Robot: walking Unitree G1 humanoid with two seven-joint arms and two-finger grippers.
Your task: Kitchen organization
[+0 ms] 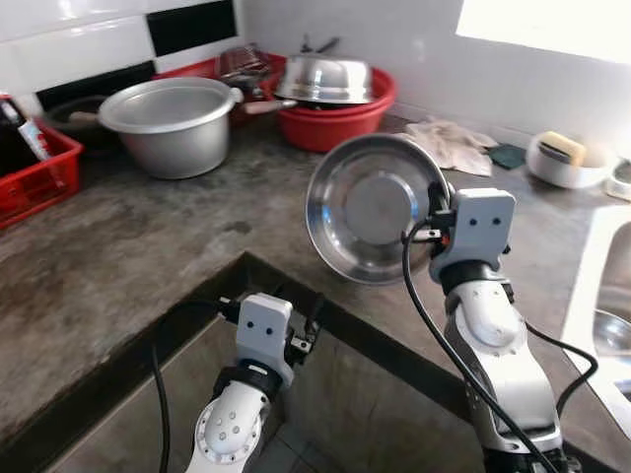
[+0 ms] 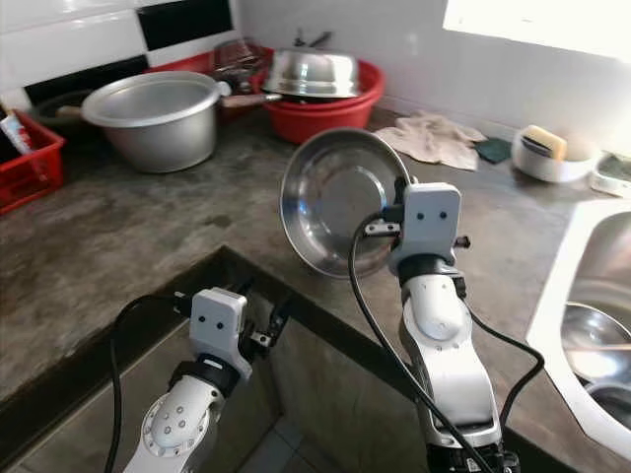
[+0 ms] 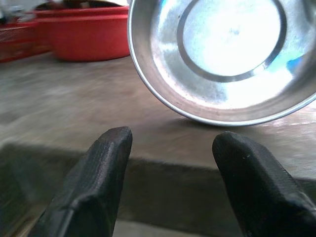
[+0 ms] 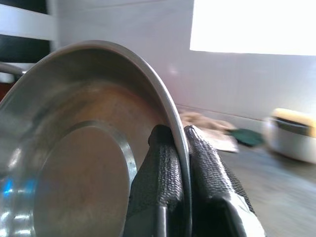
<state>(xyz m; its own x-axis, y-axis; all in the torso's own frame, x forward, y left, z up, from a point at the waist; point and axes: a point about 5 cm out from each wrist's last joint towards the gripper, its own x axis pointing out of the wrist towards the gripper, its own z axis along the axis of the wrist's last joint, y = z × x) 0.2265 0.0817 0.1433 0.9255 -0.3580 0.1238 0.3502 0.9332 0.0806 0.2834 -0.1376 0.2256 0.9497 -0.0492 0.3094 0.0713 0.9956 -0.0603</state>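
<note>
A shiny steel plate (image 1: 370,207) is held on edge above the grey stone counter (image 1: 148,246), its hollow side facing me. My right gripper (image 4: 178,148) is shut on its rim, one finger on each side. The same steel plate (image 3: 222,54) fills the upper part of the left wrist view. My left gripper (image 3: 170,163) is open and empty, low in front of the counter's inner corner edge, pointing toward the plate.
A big aluminium pot (image 1: 175,123) stands at the back left beside a red crate (image 1: 39,172). A red basin (image 1: 335,108) holds steel bowls. A cloth (image 1: 449,143), a white soap dish (image 1: 564,158) and a sink (image 2: 596,325) lie to the right.
</note>
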